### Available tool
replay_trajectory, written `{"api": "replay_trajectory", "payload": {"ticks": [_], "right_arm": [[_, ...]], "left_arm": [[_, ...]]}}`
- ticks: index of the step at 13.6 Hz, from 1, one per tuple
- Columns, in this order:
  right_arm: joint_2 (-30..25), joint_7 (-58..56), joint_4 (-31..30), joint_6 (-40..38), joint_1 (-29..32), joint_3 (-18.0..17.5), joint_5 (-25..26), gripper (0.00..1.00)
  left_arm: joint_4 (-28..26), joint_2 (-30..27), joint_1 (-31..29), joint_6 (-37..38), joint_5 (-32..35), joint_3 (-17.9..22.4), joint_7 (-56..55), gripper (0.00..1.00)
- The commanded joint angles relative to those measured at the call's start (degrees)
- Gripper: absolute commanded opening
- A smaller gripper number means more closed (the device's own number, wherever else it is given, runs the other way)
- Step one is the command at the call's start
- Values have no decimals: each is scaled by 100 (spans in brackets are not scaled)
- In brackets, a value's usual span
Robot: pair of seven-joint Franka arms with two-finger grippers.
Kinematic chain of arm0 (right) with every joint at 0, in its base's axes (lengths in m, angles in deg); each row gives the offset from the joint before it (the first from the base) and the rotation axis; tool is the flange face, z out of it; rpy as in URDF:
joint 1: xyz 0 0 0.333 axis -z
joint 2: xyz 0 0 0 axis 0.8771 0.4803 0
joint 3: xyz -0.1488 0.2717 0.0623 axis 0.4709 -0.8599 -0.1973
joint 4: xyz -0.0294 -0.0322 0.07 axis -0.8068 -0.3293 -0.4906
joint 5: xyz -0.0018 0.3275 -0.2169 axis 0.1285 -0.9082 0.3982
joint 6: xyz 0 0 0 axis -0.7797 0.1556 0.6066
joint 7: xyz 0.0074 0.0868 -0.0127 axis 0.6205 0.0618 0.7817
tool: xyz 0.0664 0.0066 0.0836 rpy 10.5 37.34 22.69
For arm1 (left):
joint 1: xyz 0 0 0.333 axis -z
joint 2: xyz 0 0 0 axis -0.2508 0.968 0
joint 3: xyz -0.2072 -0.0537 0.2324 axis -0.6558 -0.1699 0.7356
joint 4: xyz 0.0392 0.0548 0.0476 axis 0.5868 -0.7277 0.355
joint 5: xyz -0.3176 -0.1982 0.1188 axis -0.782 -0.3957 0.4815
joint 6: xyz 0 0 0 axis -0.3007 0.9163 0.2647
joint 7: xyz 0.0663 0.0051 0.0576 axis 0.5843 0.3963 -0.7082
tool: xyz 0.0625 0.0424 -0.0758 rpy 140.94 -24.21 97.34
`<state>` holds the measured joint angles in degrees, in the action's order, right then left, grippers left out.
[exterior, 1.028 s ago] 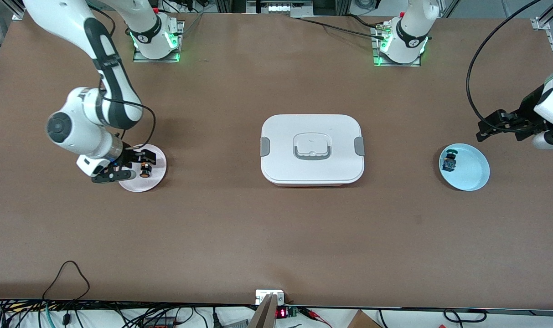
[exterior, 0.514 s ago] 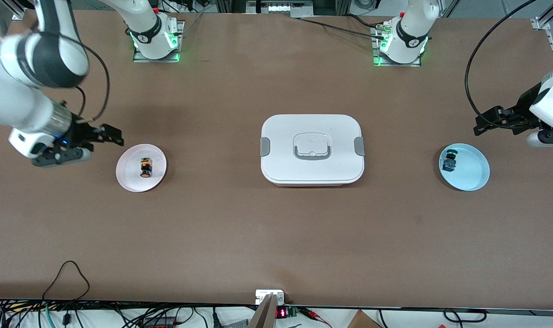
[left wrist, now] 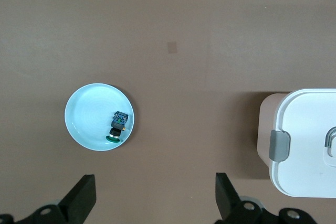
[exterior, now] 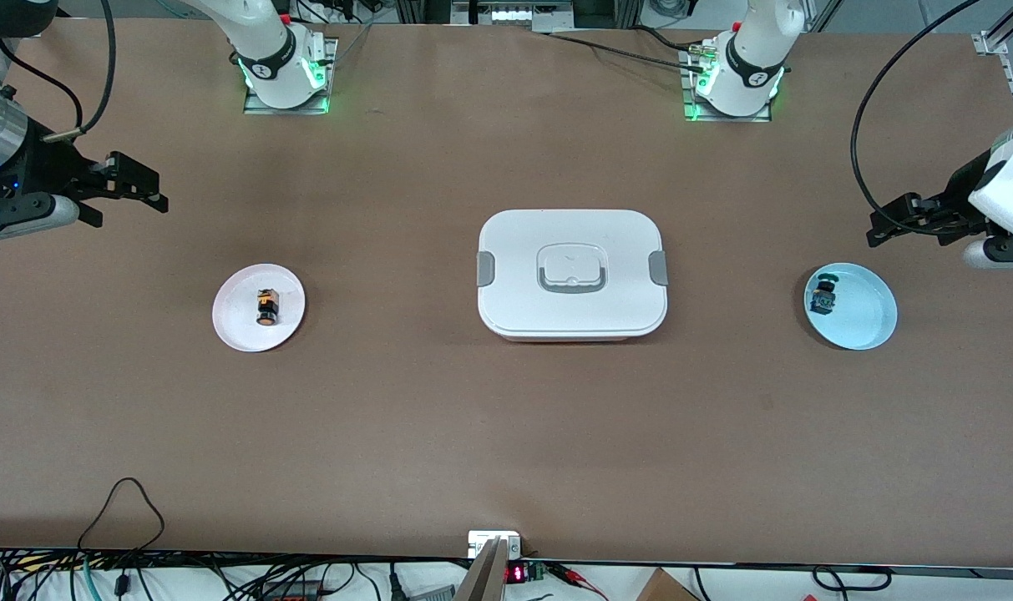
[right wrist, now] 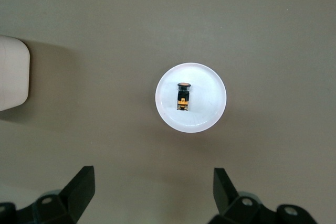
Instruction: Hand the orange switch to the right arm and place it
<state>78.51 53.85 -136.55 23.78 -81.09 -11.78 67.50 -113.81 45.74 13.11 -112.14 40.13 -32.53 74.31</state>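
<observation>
- the small stubby black switch with orange parts point(exterior: 266, 307) lies on its side on a round pale pink plate point(exterior: 237, 330), toward the right arm's end of the table and about midway between the base edge and the camera edge; nothing touches it.
- the task looks to be at its close: the switch rests on the plate and both arms are drawn back, so what remains is probably only for the arms to settle clear, with no further grasp called for.
- the right arm's slim black two-finger gripper point(exterior: 126, 188) hangs high over the bare brown table near that end's edge, well apart from the plate, fingers point(right wrist: 79, 187) spread wide and empty.
- the left arm's wide black linkage gripper point(exterior: 886, 229) waits over the table edge at the other end, near a round light blue plate point(exterior: 869, 321); its fingers point(left wrist: 81, 198) are also spread wide, holding nothing.
- in the right wrist view the switch point(right wrist: 182, 96) shows a dark round cap at one end and an orange insert at the other; finer detail is hard to make out.
- a second small black switch with green-blue parts point(exterior: 823, 296) lies in the blue plate.
- a white rounded lidded box with grey clips point(exterior: 571, 273) sits at the table's middle.
</observation>
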Motion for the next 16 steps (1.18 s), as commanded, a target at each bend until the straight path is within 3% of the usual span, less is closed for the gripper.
{"api": "replay_trajectory", "payload": {"ticks": [1, 5, 8, 10, 14, 16], "right_arm": [[-58, 6, 118, -149, 11, 3, 103, 100], [-146, 163, 39, -359, 115, -180, 401, 100], [-331, 295, 48, -544, 1280, -1416, 622, 100], [-392, 304, 39, -553, 1845, -1963, 648, 100], [-805, 445, -496, -308, 1971, -2133, 657, 100], [-780, 471, -462, -281, 1970, -2141, 657, 100]], "left_arm": [[-7, -90, -69, 88, 55, -57, 17, 100], [-7, -82, -69, 79, 55, -57, 26, 100], [-7, -82, -69, 79, 64, -57, 26, 100], [2, -73, -69, 70, 81, -57, 26, 100], [20, -73, -69, 62, 90, -57, 26, 100], [20, -64, -69, 53, 81, -57, 26, 100]]}}
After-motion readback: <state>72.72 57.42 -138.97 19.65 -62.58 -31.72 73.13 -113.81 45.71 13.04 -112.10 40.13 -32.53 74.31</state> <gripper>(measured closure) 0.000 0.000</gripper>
